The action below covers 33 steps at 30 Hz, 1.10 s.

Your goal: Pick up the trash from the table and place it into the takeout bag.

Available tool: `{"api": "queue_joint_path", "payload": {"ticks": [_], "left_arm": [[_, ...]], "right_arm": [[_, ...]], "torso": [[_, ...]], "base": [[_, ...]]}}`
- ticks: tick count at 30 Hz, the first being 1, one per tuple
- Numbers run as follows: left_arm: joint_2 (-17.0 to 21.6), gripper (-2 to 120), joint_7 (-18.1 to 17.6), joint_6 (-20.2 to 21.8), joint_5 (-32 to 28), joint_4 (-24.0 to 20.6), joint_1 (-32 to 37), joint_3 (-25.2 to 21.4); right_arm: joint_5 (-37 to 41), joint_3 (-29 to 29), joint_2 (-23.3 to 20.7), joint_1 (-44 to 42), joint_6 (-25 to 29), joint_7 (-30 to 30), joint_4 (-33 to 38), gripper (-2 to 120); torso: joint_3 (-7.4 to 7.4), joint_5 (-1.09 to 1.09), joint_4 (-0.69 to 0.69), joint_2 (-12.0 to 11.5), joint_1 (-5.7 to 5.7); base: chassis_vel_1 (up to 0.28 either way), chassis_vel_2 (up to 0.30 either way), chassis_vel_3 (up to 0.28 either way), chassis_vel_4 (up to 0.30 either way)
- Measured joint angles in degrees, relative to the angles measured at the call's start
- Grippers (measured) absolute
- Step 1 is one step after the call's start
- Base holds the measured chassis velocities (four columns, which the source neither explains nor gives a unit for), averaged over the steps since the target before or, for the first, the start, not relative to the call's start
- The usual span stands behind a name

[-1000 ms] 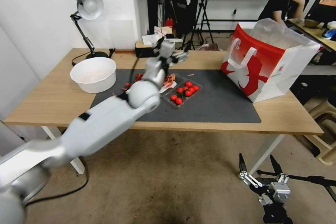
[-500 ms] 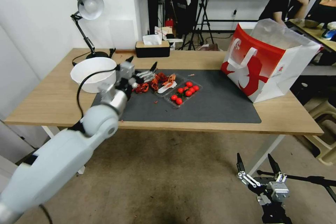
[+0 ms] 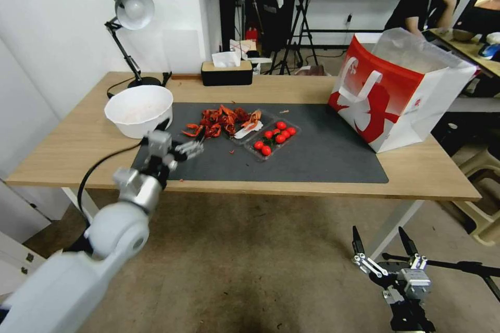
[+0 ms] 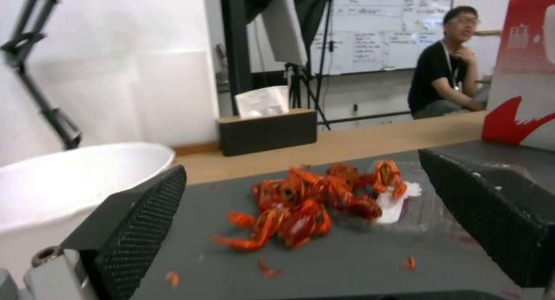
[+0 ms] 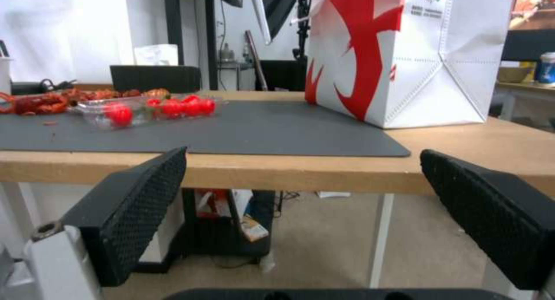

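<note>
A pile of red crayfish shells (image 3: 221, 119) (image 4: 301, 204) lies on the dark grey mat (image 3: 323, 156) of the table (image 3: 62, 151). Beside it sits a clear plastic tray of cherry tomatoes (image 3: 273, 138) (image 5: 156, 107). My left gripper (image 3: 182, 131) hovers open over the mat's front left corner, a little short of the shells, with nothing between its fingers (image 4: 133, 230). The red and white takeout bag (image 3: 385, 93) (image 5: 399, 53) stands open at the table's right end. My right gripper (image 3: 383, 242) hangs open just in front of the table's front edge, at about the height of its top.
A white bowl (image 3: 139, 109) stands at the mat's left edge, close to the left gripper. A desk lamp (image 3: 130, 10) and a black tissue box (image 3: 226, 73) are at the back. Small red scraps (image 3: 232, 152) dot the mat. A white table leg (image 3: 398, 223) stands near the right gripper.
My left arm has pulled back from over the far middle of the table to the mat's front left corner, uncovering the shells. The right arm has barely moved.
</note>
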Motion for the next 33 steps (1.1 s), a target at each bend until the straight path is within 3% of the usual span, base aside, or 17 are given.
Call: {"api": "queue_joint_path", "payload": {"ticks": [3, 10, 17, 22, 33], "left_arm": [[-1.91, 100, 1.12, -2.72, 1.92, -1.01, 7.17, -3.97], [-7.00, 100, 2.52, -7.64, 6.97, -1.07, 16.55, -8.65], [-12.24, 100, 1.11, -12.77, 10.82, -1.56, 26.44, -11.87], [-15.78, 100, 1.87, -15.79, 11.92, -1.00, 29.38, -12.85], [-19.01, 100, 2.74, -18.41, 14.06, 1.13, 30.91, -13.00]], "right_arm": [[0.43, 0.04, -0.14, 0.06, 0.02, -0.42, 0.21, 100], [2.14, 0.33, -0.66, 0.07, 0.02, -1.90, 0.75, 100], [3.50, 0.93, -1.17, 0.76, -0.93, -3.04, 1.39, 100], [4.90, 1.09, -1.67, 1.67, -2.43, -4.07, 1.47, 100], [8.89, 1.62, -3.45, 4.30, -10.19, -3.71, 2.47, 100]], "torso": [[0.00, 0.02, -0.02, 0.00, 0.00], [0.00, 0.01, -0.03, 0.00, 0.00], [0.00, 0.01, -0.03, 0.00, 0.00], [0.00, 0.01, -0.02, 0.01, 0.00], [0.00, 0.01, -0.02, 0.00, 0.00]], "base": [[0.000, 0.000, 0.000, 0.000], [0.000, 0.000, 0.000, 0.000], [0.000, 0.000, 0.000, 0.000], [0.000, 0.000, 0.000, 0.000], [0.000, 0.000, 0.000, 0.000]]}}
